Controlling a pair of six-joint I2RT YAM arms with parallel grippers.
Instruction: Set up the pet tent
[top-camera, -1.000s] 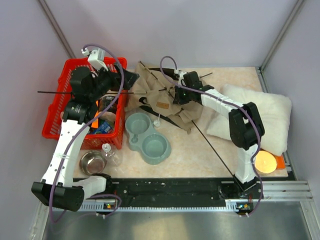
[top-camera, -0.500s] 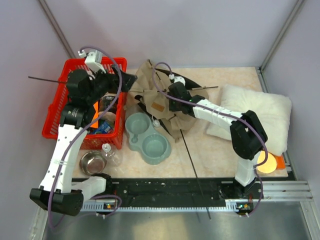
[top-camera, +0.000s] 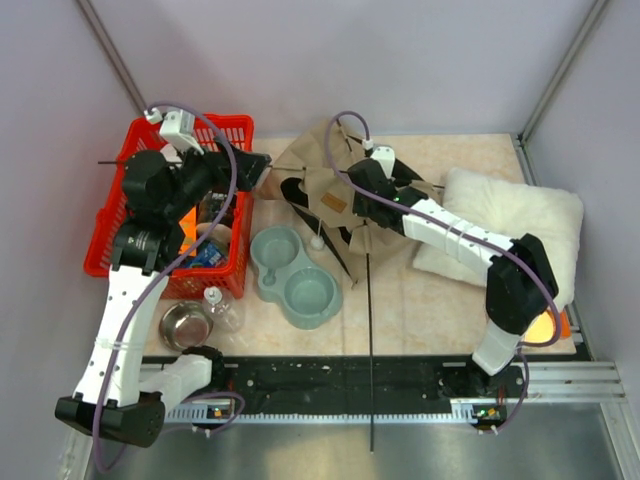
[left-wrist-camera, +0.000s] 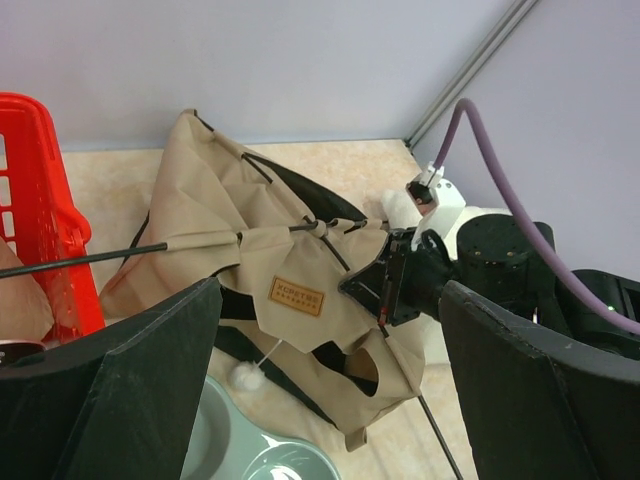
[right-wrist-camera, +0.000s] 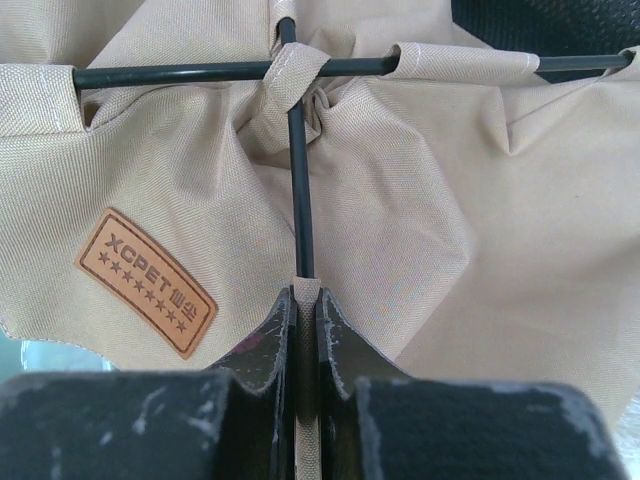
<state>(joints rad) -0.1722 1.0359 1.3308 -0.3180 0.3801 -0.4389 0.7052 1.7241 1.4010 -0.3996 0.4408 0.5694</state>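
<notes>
The tan pet tent (top-camera: 318, 180) lies crumpled at the back centre, with its brown label (top-camera: 334, 204) up and its white pompom (top-camera: 315, 243) dangling toward the bowls. My right gripper (top-camera: 363, 212) is shut on a fabric sleeve with a dark pole (right-wrist-camera: 298, 180) in it, just below where the two poles cross (right-wrist-camera: 288, 70). That pole (top-camera: 370, 340) runs out over the near edge. My left gripper (top-camera: 262, 170) is open and empty at the tent's left side. In the left wrist view the tent (left-wrist-camera: 220, 200) and my right gripper (left-wrist-camera: 400, 285) lie beyond the wide-open left gripper (left-wrist-camera: 330, 300).
A red basket (top-camera: 110, 235) full of items stands at the left. A grey-green double bowl (top-camera: 290, 275), a steel bowl (top-camera: 185, 322) and a clear bottle (top-camera: 220, 305) sit in front. The fluffy cushion (top-camera: 520, 230) and an orange disc (top-camera: 530, 325) lie at the right.
My right gripper turned with the pole, so its free end swung from the right front to straight over the near edge. The tent shifted right and spread. The left arm drew back slightly.
</notes>
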